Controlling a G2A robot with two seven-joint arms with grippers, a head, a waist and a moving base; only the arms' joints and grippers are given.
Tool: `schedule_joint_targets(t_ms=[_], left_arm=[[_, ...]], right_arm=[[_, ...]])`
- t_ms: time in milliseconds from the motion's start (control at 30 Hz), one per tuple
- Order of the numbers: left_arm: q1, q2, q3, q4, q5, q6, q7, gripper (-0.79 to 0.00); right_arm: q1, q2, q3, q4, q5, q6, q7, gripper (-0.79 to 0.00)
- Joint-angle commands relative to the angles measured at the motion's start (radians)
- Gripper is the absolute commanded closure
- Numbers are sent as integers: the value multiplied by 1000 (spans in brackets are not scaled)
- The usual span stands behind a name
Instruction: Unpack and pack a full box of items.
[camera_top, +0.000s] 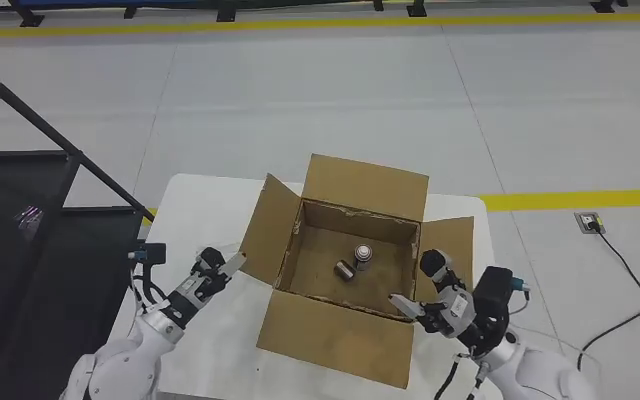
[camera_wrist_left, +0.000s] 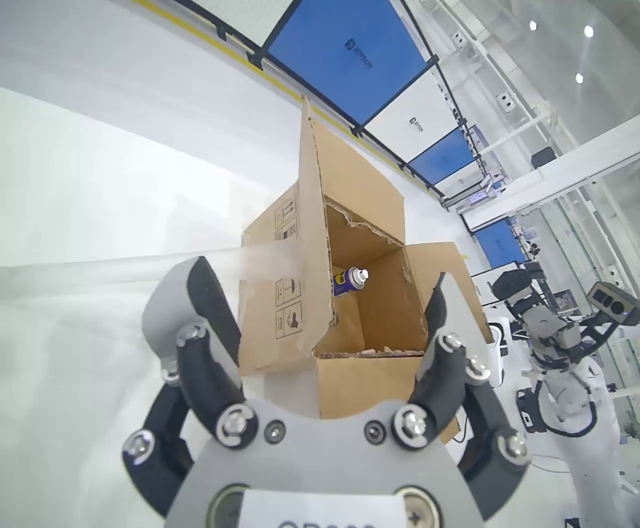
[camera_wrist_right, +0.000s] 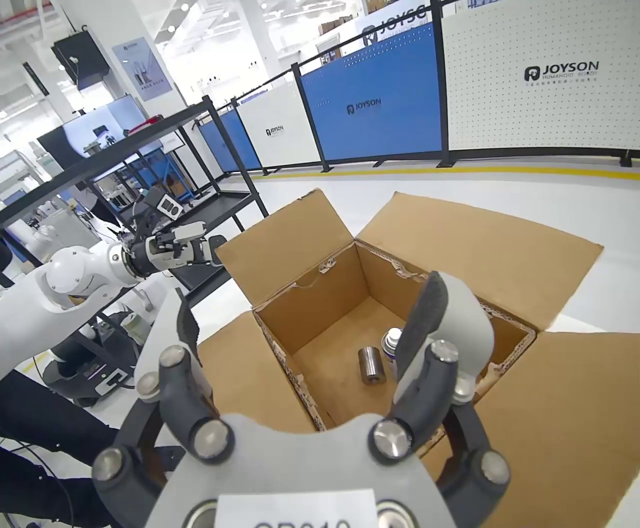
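Note:
An open cardboard box stands in the middle of the white table, flaps spread out. On its floor a blue spray can stands upright beside a short metal cylinder lying on its side. My left gripper hovers open and holding nothing just outside the box's left flap, pointed at the box and the can. My right gripper is open over the box's near right corner. Between its fingers I see the cylinder and the can.
A black cart with a slanted bar stands left of the table. The box flaps stick out on all sides. A clear plastic item lies on the tabletop left of the box. A cable runs along the floor at the right.

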Motion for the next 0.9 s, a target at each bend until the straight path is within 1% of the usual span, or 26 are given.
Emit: schedule_joint_targets(t_ms=[0,33,67,100,267,567,667,700,767,867], left_arm=[[-29,1,22,19,18,12,-5,-231],[-40,2,30,28,27,19,-6,-172],[-50,2,37,36,37,26,-5,-37],[-58,3,45,43,42,31,-5,0],[-82,6,65,75,28,30,-13,0],[-88,13,73,100,-3,18,-10,0],[-87,16,63,104,-16,11,-7,0],[-86,17,59,104,-21,9,-7,0],[-83,20,50,104,-30,4,-11,0],[-69,24,31,99,-40,2,-8,0]], right_arm=[[17,-1,-17,8,-38,33,11,-785],[26,-1,-27,11,-65,58,16,-785],[35,-2,-41,15,-87,75,23,-785],[45,-3,-56,19,-109,83,32,-785],[99,-6,-127,41,-232,145,73,-785],[98,-6,-134,43,-244,149,74,-785],[116,-4,-168,45,-338,140,109,-785],[127,-5,-186,50,-384,151,127,-785],[155,-9,-235,61,-464,191,162,-785],[213,-20,-316,90,-545,250,218,-785]])
